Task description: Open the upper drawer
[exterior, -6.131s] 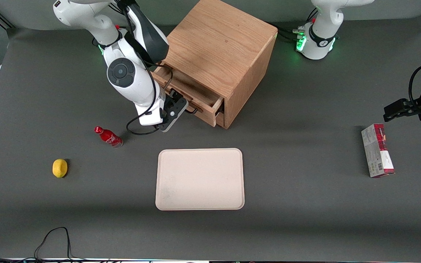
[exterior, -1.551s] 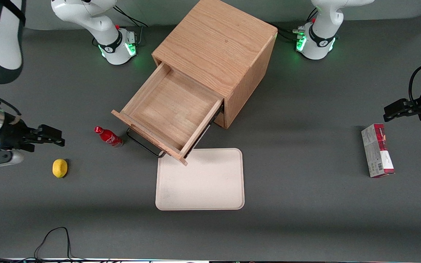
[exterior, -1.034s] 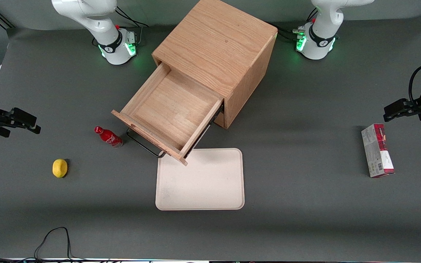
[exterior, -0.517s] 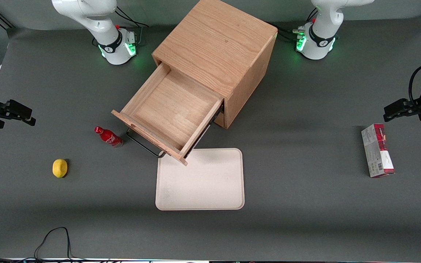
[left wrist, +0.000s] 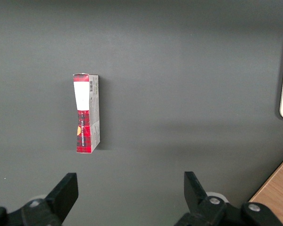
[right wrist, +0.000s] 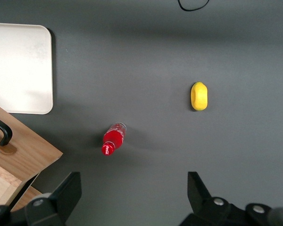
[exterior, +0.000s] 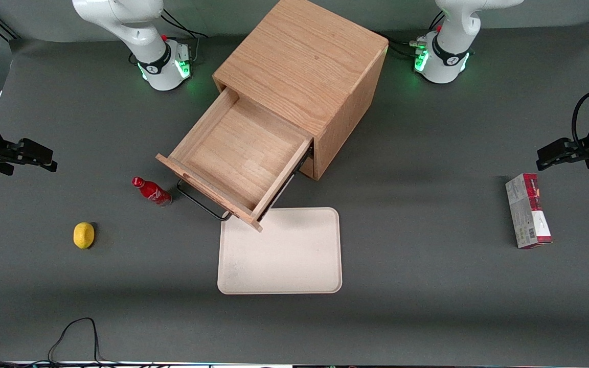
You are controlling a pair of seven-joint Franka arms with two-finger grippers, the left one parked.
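Observation:
The upper drawer [exterior: 233,158] of the oak cabinet [exterior: 304,61] stands pulled far out, its bare wooden inside showing. Its black bar handle [exterior: 202,202] hangs free in front of it, over the table. My right gripper [exterior: 44,157] is open and empty, far off toward the working arm's end of the table, well away from the handle. In the right wrist view the open gripper [right wrist: 132,193] looks down on the table, with the drawer's front corner [right wrist: 23,150] and handle [right wrist: 2,132] at the frame's edge. The lower drawer is hidden under the upper one.
A red bottle [exterior: 152,191] lies beside the handle, also in the right wrist view [right wrist: 113,139]. A lemon [exterior: 84,235] lies nearer the front camera. A beige tray [exterior: 280,250] sits just in front of the drawer. A red and grey box [exterior: 527,210] lies toward the parked arm's end.
The drawer, nearly shut with my gripper at its handle six seconds ago, is now pulled out. My gripper has let go, withdrawn toward the working arm's end, and barely shifted lately.

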